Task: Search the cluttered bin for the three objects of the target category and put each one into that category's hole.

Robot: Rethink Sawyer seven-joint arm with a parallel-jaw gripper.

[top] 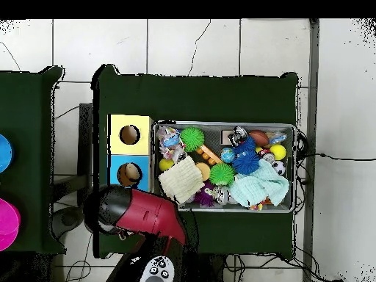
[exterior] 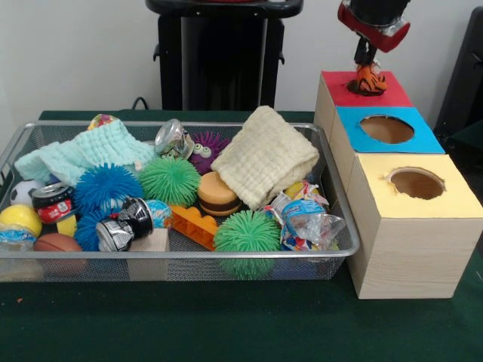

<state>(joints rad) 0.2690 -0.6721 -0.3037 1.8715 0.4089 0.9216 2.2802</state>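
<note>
My gripper (exterior: 366, 63) hangs over the red top (exterior: 339, 92) of the far wood-grain box and is shut on the orange black-striped tiger (exterior: 369, 80). The tiger rests at the spot of the red box's hole and hides it. In the overhead view my red arm (top: 143, 214) covers that box. The wire mesh bin (exterior: 181, 256) stands to the left of the boxes, full of clutter; it also shows in the overhead view (top: 224, 125). No yellow duck shows.
The blue-topped box (exterior: 386, 130) and the yellow-topped box (exterior: 416, 183) stand in a row in front of the red one. The bin holds green (exterior: 247, 234) and blue (exterior: 106, 187) puff balls, two cloths (exterior: 264, 154), crushed cans (exterior: 124, 225), balls and a toy burger (exterior: 217, 194).
</note>
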